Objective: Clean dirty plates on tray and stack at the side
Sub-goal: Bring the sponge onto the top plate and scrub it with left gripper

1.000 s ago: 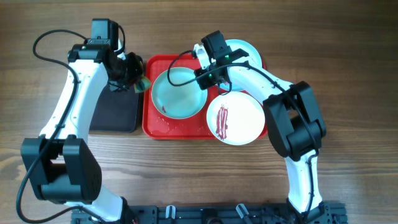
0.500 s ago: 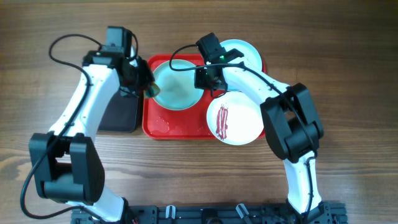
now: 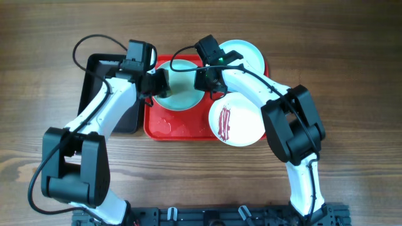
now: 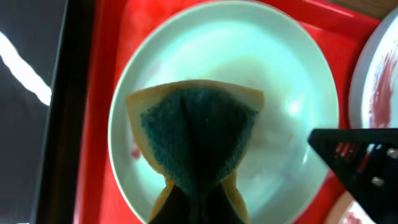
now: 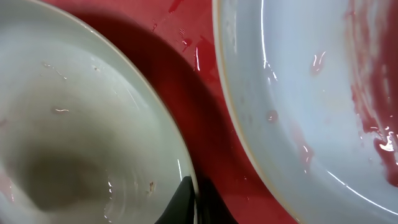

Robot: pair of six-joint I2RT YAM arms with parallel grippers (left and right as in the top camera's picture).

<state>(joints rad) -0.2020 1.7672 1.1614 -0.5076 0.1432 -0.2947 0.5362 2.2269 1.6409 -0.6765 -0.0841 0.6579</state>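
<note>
A wooden bench (image 3: 352, 56) with grain running from side to side is shown from above. Two trays are laid directly on it, side by side with their long edges at right angles. A black tray (image 3: 100, 75) is set to the left and a red tray (image 3: 173, 125) just beside it, at the middle. Whether their rims touch cannot be told. A black rail (image 3: 207, 216) is fixed along the near edge.

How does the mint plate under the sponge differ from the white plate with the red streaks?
The mint plate looks nearly wiped, with only faint pink traces; the white plate carries bold red streaks. The right gripper pinches the mint plate's rim and a sponge hangs over it; the white plate lies untouched. Both are round and shallow.
</note>
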